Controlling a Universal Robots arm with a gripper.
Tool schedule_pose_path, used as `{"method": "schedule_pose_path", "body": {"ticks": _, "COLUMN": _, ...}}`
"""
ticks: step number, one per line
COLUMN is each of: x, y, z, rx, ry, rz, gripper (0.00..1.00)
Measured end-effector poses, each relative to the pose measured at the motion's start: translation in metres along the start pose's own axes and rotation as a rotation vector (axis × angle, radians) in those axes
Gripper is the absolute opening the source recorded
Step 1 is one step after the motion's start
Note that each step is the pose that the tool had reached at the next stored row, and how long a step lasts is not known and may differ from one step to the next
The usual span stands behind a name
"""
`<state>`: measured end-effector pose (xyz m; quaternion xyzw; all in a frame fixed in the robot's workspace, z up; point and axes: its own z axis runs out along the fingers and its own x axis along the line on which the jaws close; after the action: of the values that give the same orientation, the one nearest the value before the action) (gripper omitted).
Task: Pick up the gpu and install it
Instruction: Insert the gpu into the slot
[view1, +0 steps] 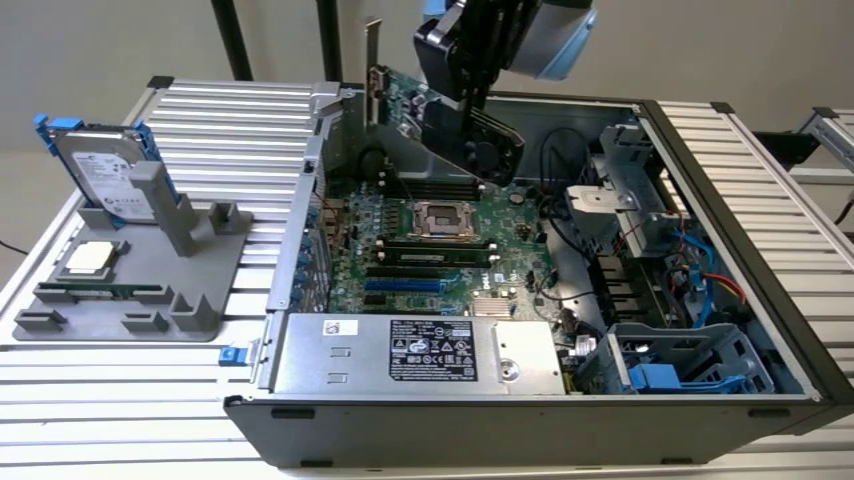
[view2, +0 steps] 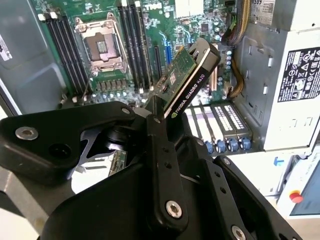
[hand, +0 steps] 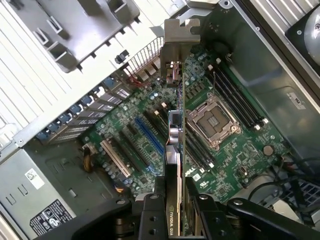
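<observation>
Jaws clenched on the gpu along its upper edge. Card hangs tilted over the motherboard, far side of the case — connector edge likely kept free for a slot.

Your slatted table: open case sits on it directly under the claw. Grey tray lies on it well off the claw toward the exterior view's left, just beside the case.
</observation>
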<state>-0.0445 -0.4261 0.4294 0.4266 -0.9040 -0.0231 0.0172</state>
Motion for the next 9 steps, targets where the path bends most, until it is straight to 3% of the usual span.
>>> {"method": "schedule_pose_path", "body": {"ticks": 9, "x": 0.0000, "y": 0.0000, "z": -0.0002, "rx": 0.0006, "ry": 0.0032, "rz": -0.056, "gripper": 0.00}}
